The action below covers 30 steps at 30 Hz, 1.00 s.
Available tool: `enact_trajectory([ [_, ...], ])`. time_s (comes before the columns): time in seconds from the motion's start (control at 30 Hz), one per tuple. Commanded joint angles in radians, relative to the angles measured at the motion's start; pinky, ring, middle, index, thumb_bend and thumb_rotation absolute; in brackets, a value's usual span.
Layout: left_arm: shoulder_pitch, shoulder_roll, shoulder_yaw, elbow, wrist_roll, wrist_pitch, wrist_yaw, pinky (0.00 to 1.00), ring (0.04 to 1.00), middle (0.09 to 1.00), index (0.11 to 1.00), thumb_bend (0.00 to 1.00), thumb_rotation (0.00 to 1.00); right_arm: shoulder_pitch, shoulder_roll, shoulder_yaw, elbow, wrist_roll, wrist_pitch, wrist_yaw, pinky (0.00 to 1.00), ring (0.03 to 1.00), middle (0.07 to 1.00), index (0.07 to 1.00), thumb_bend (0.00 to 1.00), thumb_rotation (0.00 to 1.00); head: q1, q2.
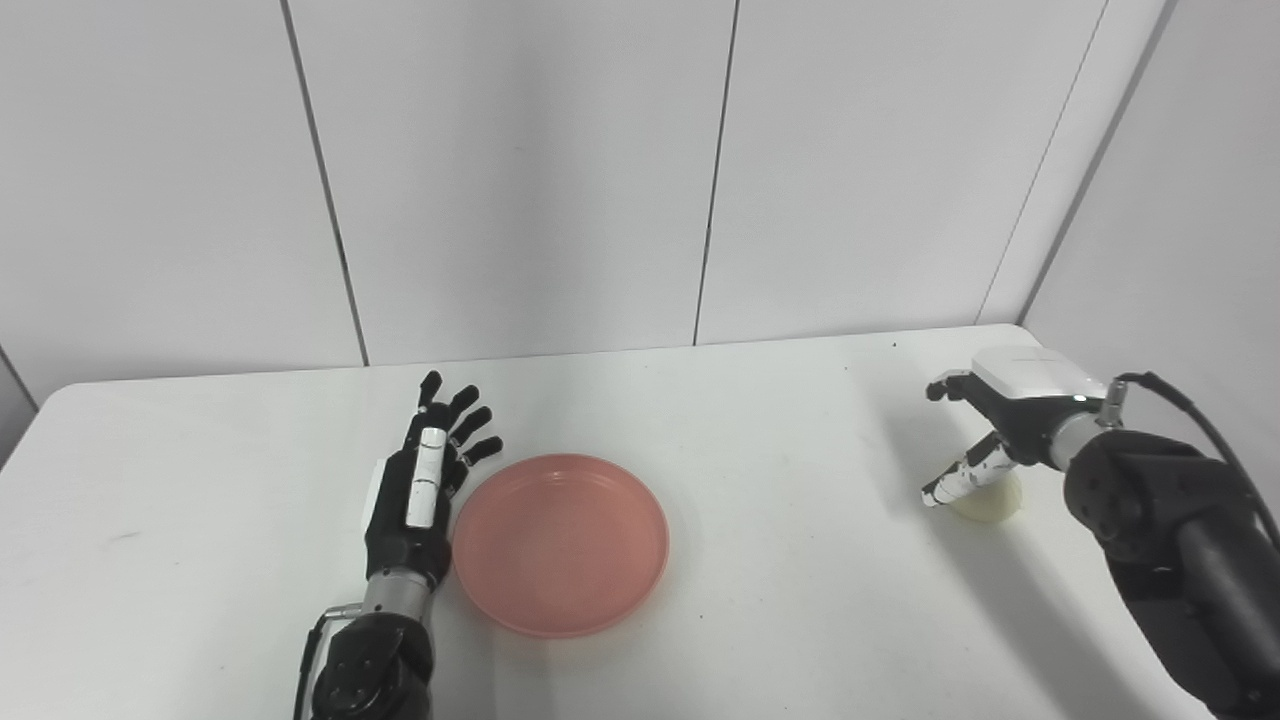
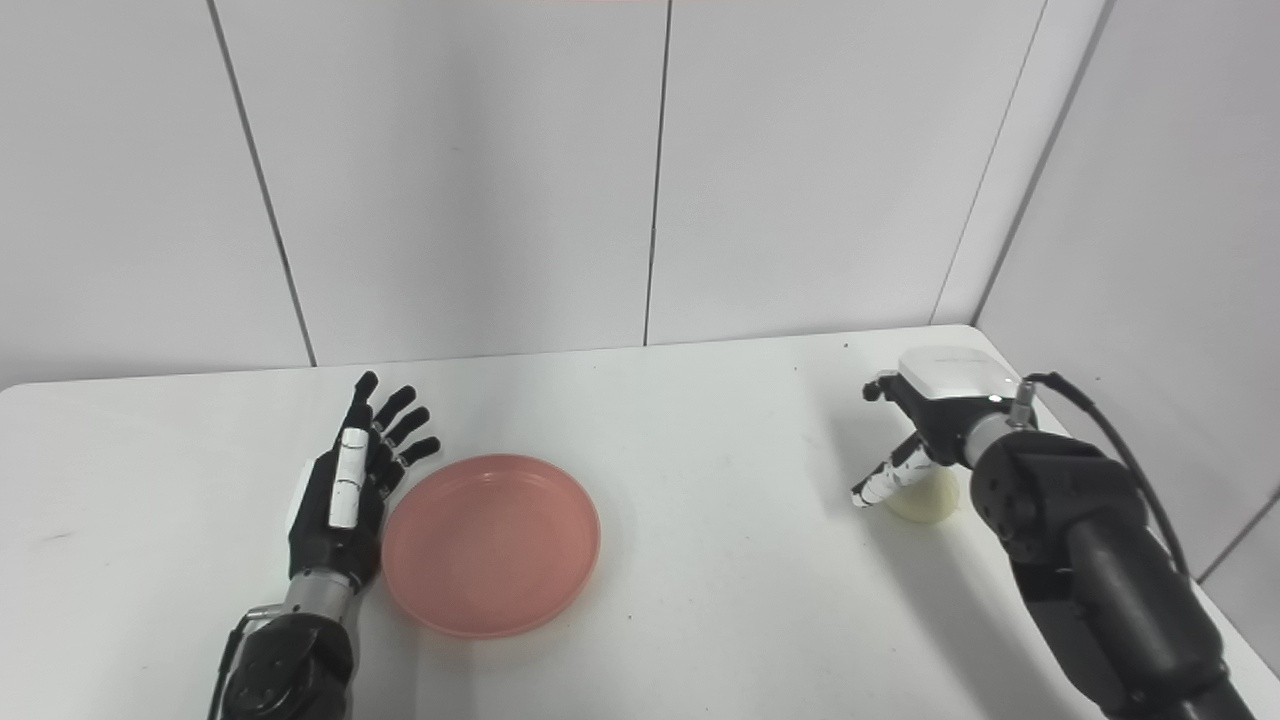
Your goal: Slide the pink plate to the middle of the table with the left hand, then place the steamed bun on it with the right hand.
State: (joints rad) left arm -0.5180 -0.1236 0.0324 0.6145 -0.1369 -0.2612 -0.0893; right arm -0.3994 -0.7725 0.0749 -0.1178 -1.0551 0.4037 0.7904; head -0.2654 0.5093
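A pink plate is seen lying flat on the white surface, a little left of the middle, with the left hand set edge-on just beside its left rim, fingers spread and straight and nothing held. Whether the hand is touching the rim cannot be told from either view. The bun is found far to the right, near the surface's right edge and well apart from the plate. The right hand is poised directly above it, palm down, with its fingers released and angled downward on the bun's left side; no grasp is seen to be made. The bun is judged to lie just under and slightly right of those fingers, so that a short descent and a closing of the hand would be called for. Being round, it offers no long axis to be lined up. The right hand is plainly the nearer to it. In the left eye view the bun is shown clear of the forearm; in the right eye view it is seen closer to the forearm. The slide appears largely done, the placing not yet begun
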Motion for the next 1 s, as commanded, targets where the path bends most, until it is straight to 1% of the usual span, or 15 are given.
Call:
enact_trajectory([
  [0.0,0.045,-0.008,0.001,0.043,-0.002,-0.026,0.001,0.75,0.868,0.904,1.000,0.78,0.85,-0.052,-0.040,0.005,0.022,-0.019,-0.027,-0.062,0.59,0.805,0.849,0.821,1.00,0.46,0.000,0.001],
  [0.13,0.047,-0.008,0.002,0.039,0.001,-0.026,0.005,0.74,0.859,0.900,1.000,0.77,0.85,-0.066,-0.039,0.030,0.138,-0.012,-0.056,-0.144,0.62,0.810,0.851,0.821,1.00,0.52,0.002,0.003],
  [0.23,0.047,-0.007,0.004,0.039,-0.003,-0.026,0.001,0.74,0.858,0.900,1.000,0.76,0.85,-0.074,-0.039,0.054,0.185,-0.021,-0.051,-0.182,0.62,0.814,0.857,0.820,1.00,0.53,-0.001,0.003],
  [0.3,0.046,-0.006,0.006,0.042,-0.010,-0.027,-0.005,0.75,0.863,0.903,1.000,0.78,0.84,-0.080,-0.039,0.081,0.222,-0.054,-0.039,-0.201,0.66,0.839,0.871,0.829,1.00,0.53,0.000,0.004],
  [0.37,0.046,-0.006,0.006,0.044,-0.011,-0.028,-0.007,0.75,0.862,0.904,1.000,0.78,0.84,-0.084,-0.041,0.100,0.248,-0.064,-0.039,-0.217,0.69,0.855,0.880,0.835,1.00,0.52,0.001,0.005],
  [0.47,0.048,-0.006,0.005,0.041,-0.006,-0.026,-0.003,0.74,0.859,0.902,1.000,0.78,0.84,-0.080,-0.045,0.108,0.259,-0.057,-0.042,-0.228,0.70,0.861,0.885,0.837,1.00,0.52,0.001,0.006],
  [0.53,0.049,-0.006,0.004,0.038,-0.004,-0.022,0.000,0.74,0.859,0.903,1.000,0.75,0.84,-0.073,-0.048,0.111,0.260,-0.049,-0.048,-0.237,0.68,0.857,0.886,0.836,1.00,0.53,0.001,0.007],
  [0.63,0.050,-0.006,0.003,0.034,-0.003,-0.017,0.000,0.74,0.866,0.908,1.000,0.77,0.85,-0.067,-0.055,0.120,0.262,-0.042,-0.058,-0.247,0.65,0.835,0.879,0.832,1.00,0.54,0.002,0.007],
  [0.77,0.053,-0.007,0.002,0.025,-0.002,-0.012,0.000,0.75,0.866,0.906,1.000,0.76,0.85,-0.066,-0.056,0.117,0.250,-0.006,-0.049,-0.233,0.64,0.795,0.853,0.814,1.00,0.52,0.005,0.010],
  [0.8,0.053,-0.007,0.002,0.025,-0.002,-0.011,0.000,0.75,0.868,0.907,1.000,0.77,0.85,-0.067,-0.058,0.119,0.246,0.001,-0.049,-0.226,0.52,0.650,0.731,0.762,1.00,0.50,0.006,0.011],
  [0.83,0.053,-0.007,0.001,0.025,-0.002,-0.011,-0.001,0.75,0.869,0.907,1.000,0.77,0.85,-0.070,-0.061,0.121,0.240,0.011,-0.045,-0.204,0.48,0.601,0.689,0.745,1.00,0.49,0.008,0.011],
  [0.87,0.052,-0.006,0.001,0.026,-0.001,-0.011,-0.001,0.75,0.869,0.911,1.000,0.77,0.86,-0.072,-0.063,0.123,0.236,0.019,-0.041,-0.189,0.37,0.466,0.566,0.682,0.97,0.41,0.008,0.011],
  [0.93,0.051,-0.006,0.001,0.028,-0.002,-0.008,-0.003,0.76,0.873,0.912,1.000,0.77,0.86,-0.078,-0.069,0.122,0.225,0.048,-0.029,-0.141,0.25,0.322,0.424,0.614,0.86,0.21,0.010,0.011],
  [0.97,0.049,-0.005,0.000,0.031,-0.001,-0.010,-0.002,0.76,0.873,0.912,1.000,0.77,0.86,-0.083,-0.073,0.128,0.220,0.051,-0.021,-0.112,0.24,0.315,0.417,0.611,0.86,0.20,0.010,0.009],
])
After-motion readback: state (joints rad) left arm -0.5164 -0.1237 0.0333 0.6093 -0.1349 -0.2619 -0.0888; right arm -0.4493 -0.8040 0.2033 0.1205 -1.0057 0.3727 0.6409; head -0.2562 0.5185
